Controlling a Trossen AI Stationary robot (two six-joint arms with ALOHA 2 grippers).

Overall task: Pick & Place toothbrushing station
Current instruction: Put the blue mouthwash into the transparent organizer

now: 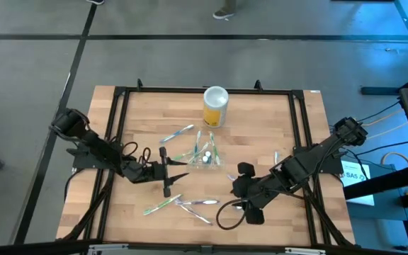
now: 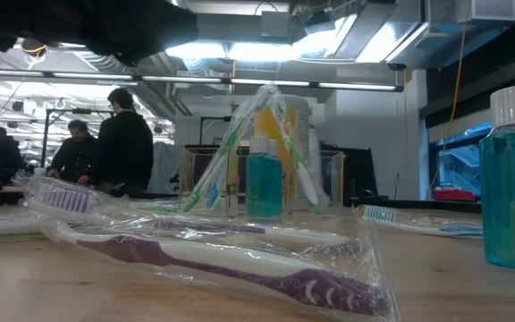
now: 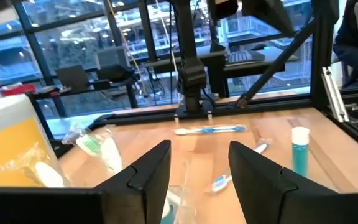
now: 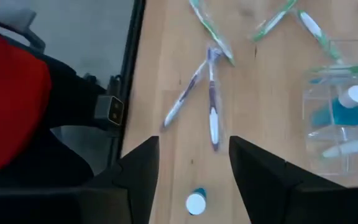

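- High view is showing the wooden worktop (image 1: 140, 120) with the toothbrushing station (image 1: 205, 157) sitting around mid-frame, a see-through box with green-handled toothbrushes leaning out of it and two little blue bottles inside.
- Just above it in the frame, a yellow canister (image 1: 215, 108) with a white lid is standing upright.
- Left tool (image 1: 166, 172) is hanging left of the station, close but not touching as far as I can see. In the left wrist view its fingers (image 3: 148, 175) are standing clearly apart with nothing between them.
- Right tool (image 1: 241, 185) is sitting lower right of the station. In its own wrist view the fingers (image 4: 138, 171) are spread with only bare wood and a small white-capped bottle (image 4: 196, 203) showing in the gap, so it's gripping nothing.
- A few wrapped toothbrushes (image 1: 190, 204) are lying loose along the lower middle of the high view, and another (image 1: 177, 134) is lying upper left of the station.
- Low view is looking past a purple wrapped toothbrush (image 2: 231, 264) up front, with the station (image 2: 262, 165) behind it and people (image 2: 105, 148) standing in the room at the left of the frame.
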